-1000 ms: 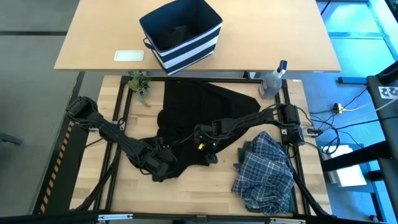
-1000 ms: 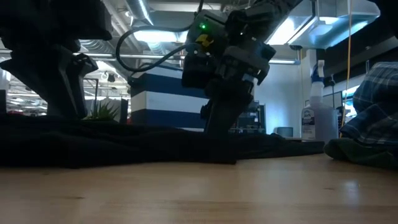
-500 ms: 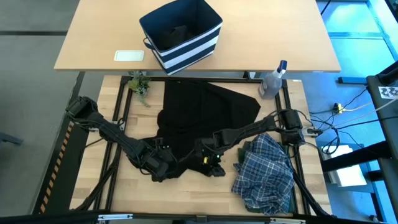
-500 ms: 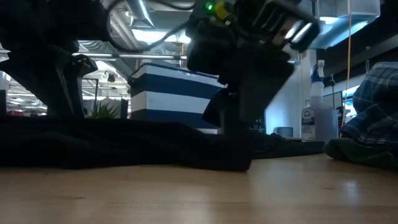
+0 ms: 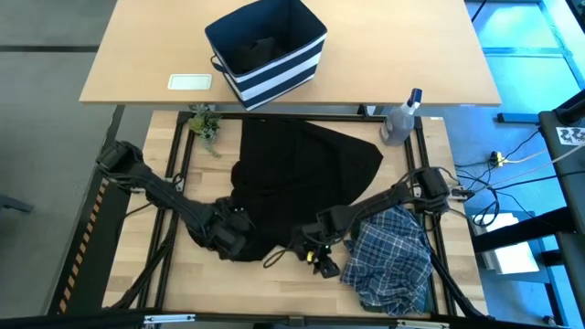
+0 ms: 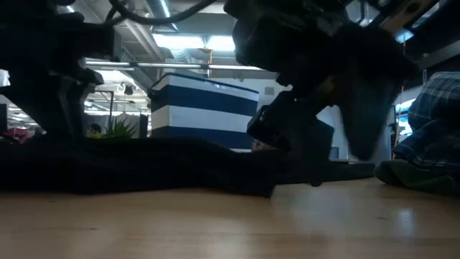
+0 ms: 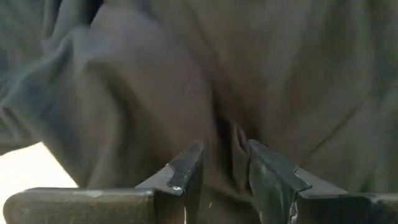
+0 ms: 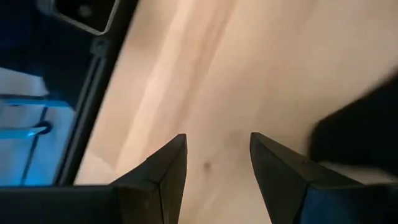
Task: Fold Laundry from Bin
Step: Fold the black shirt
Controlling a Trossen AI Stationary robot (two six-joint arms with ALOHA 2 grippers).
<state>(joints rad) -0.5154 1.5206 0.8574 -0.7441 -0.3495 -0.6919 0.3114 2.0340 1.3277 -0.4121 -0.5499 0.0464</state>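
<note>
Now the right gripper (image 5: 320, 259) is shifted to the table's near edge, fingers apart and empty; the left gripper (image 5: 228, 239), part-closed, pinches the black garment (image 5: 292, 169), spread mid-table for folding.

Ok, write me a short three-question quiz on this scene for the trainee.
1. True or false: the plaid shirt lies inside the bin.
2. What shows between the fingers of the right claw? A: black cloth. B: bare table. C: a spray bottle.
3. Fill in: the left claw is down on the ___ garment.
Key: 1 false, it lies on the table. 2 B. 3 black; that is the black garment.
</note>
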